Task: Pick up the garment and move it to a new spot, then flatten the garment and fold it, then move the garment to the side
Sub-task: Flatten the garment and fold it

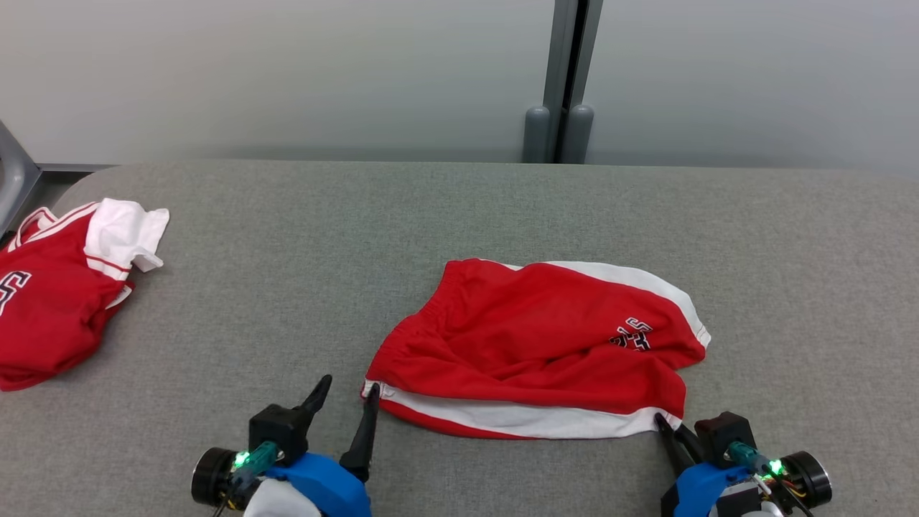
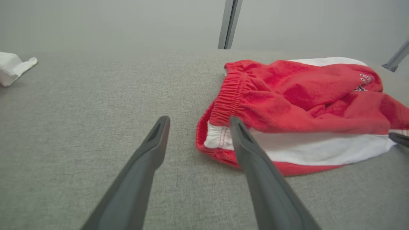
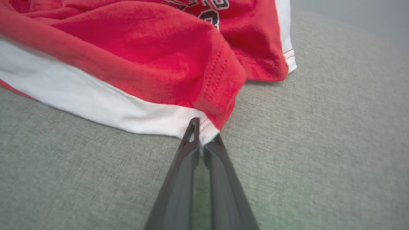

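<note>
The red shorts (image 1: 546,337) lie on the gray desk (image 1: 287,287), a bit to the right. The right pincer (image 1: 664,425) is pinched tight on the shorts' near right corner. The left pincer (image 1: 350,384) is wide open and holds nothing, with one finger by the near left corner.

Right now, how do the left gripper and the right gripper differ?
The left gripper is open and holds nothing; the right gripper is shut on the red shorts. The left gripper sits at the waistband corner, one finger at the cloth's edge; the right gripper pinches the white hem corner. Both sit low at the shorts' near edge on the grey table.
</note>
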Robot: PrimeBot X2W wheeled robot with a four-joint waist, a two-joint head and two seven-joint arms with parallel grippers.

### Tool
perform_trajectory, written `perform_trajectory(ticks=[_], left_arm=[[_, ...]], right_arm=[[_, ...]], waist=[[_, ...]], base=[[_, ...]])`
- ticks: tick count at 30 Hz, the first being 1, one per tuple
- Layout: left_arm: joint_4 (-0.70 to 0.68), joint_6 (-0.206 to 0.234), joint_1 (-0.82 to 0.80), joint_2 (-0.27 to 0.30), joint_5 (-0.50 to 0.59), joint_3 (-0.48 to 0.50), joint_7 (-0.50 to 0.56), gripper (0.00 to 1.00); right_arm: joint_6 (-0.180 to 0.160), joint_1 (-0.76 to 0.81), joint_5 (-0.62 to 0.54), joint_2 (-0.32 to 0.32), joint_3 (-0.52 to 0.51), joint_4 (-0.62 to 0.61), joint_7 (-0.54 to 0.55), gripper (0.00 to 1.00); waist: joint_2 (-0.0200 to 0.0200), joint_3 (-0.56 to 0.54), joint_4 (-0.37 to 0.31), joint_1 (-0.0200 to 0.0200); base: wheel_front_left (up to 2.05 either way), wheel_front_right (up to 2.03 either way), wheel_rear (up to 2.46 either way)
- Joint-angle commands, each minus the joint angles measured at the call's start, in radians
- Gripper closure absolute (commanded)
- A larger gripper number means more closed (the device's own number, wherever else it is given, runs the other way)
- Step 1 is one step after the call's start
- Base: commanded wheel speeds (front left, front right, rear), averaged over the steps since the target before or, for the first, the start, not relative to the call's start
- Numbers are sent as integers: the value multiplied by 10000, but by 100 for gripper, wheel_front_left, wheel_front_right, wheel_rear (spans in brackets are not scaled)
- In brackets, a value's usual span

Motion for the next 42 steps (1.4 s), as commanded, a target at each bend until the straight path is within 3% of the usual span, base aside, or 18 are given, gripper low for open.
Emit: perform_trajectory(ticks=[1,6,14,18,21,23,24,35,41,42], left_arm=[[113,-96,-241,112,96,-169,134,0],[722,-417,-867,367,54,-928,889,0],[1589,-500,-1611,332,-529,-1556,1100,0],[1768,-498,-1821,362,-917,-2049,1108,51],[1840,-500,-1918,366,-1171,-2315,891,65],[1940,-501,-1971,382,-1314,-2458,812,92],[1974,-502,-1995,401,-1377,-2590,839,100],[1596,-418,-2160,968,-1697,-2825,27,100],[434,-357,-1838,1299,-1864,-2609,-146,100],[-206,-365,-1682,1387,-2115,-2494,-96,100]], right_arm=[[2,-212,67,-62,50,-58,-35,100],[2,-275,247,-126,234,-169,-16,100],[2,-430,477,-159,499,-211,28,100],[2,-446,545,-199,556,-245,29,100],[2,-468,587,-230,556,-277,26,100],[2,-480,625,-245,556,-286,22,100],[2,-481,636,-250,553,-295,19,100],[2,-385,1866,-271,741,-995,29,100],[2,83,2982,-761,1334,-2555,493,100],[2,307,3373,-961,1505,-3384,773,100]], waist=[[0,12,-14,0],[0,107,-79,0],[0,258,-217,0],[0,306,-285,0],[0,333,-317,0],[0,337,-332,0],[0,337,-341,0],[0,69,-361,0],[0,-463,-367,0],[0,-688,-409,0]], base=[[0,0,0],[0,0,0],[0,0,0],[0,0,0],[0,0,0],[0,0,0],[0,0,0],[0,0,0],[0,0,0],[0,0,0]])
